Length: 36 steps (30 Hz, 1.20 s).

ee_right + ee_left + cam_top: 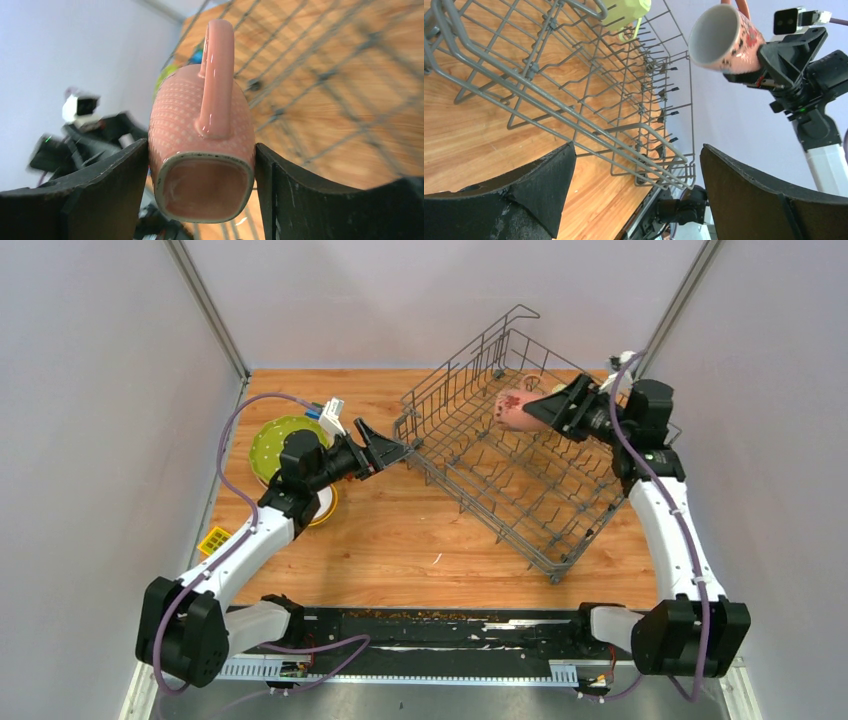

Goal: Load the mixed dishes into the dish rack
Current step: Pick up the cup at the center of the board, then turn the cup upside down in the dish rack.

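The grey wire dish rack point(510, 475) stands askew on the wooden table, right of centre. My right gripper point(535, 408) is shut on a pink dotted mug point(512, 410) and holds it sideways above the rack's far end. In the right wrist view the mug point(202, 130) sits base-first between the fingers, handle up. My left gripper point(388, 447) is open and empty at the rack's left corner. In the left wrist view the rack's rim point(634, 150) lies just ahead of the spread fingers point(539, 185). A pale-green mug point(624, 11) lies in the rack. The lime-green dotted plate point(272, 443) lies at the left.
A yellow dish point(327, 506) lies partly under my left arm. A small yellow toy block point(214, 539) sits near the table's left edge. A small blue thing lies beside the green plate. Grey walls close in both sides.
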### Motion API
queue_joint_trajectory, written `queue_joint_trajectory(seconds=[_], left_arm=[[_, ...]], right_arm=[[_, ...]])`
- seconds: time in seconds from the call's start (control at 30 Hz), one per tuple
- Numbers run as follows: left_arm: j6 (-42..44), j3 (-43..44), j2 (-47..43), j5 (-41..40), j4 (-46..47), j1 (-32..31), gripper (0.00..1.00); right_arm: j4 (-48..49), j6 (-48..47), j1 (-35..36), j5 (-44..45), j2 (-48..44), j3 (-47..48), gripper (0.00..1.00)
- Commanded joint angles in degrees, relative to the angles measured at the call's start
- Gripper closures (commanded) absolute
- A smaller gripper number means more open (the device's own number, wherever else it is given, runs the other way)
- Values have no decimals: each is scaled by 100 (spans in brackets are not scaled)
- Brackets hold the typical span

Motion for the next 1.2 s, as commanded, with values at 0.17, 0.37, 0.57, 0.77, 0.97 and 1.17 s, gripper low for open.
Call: queue_joint_trajectory(seconds=[0.17,0.37,0.57,0.77,0.97,1.17], left_arm=[[599,366,-321,-102,-571,28,0],[927,468,-530,-220,-1033,26,0],[1397,528,-826,-479,-1770,23,0],[1704,544,-1065,-747,-2232,72,0],[1774,610,-985,-713,-2261,113,0],[1816,642,-866,-596,-2224,123,0]], right_arm=[[-1702,-1678,-1129,2521,57,1143,91],[-2184,-2276,-1161,3820,657,1774,91],[-2448,-2583,-1160,4438,1201,2183,91],[-2444,-2780,-1141,4952,1641,2521,92],[-2448,-2928,-1104,5181,2049,2761,92],[-2408,-3074,-1006,5336,2428,2828,91]])
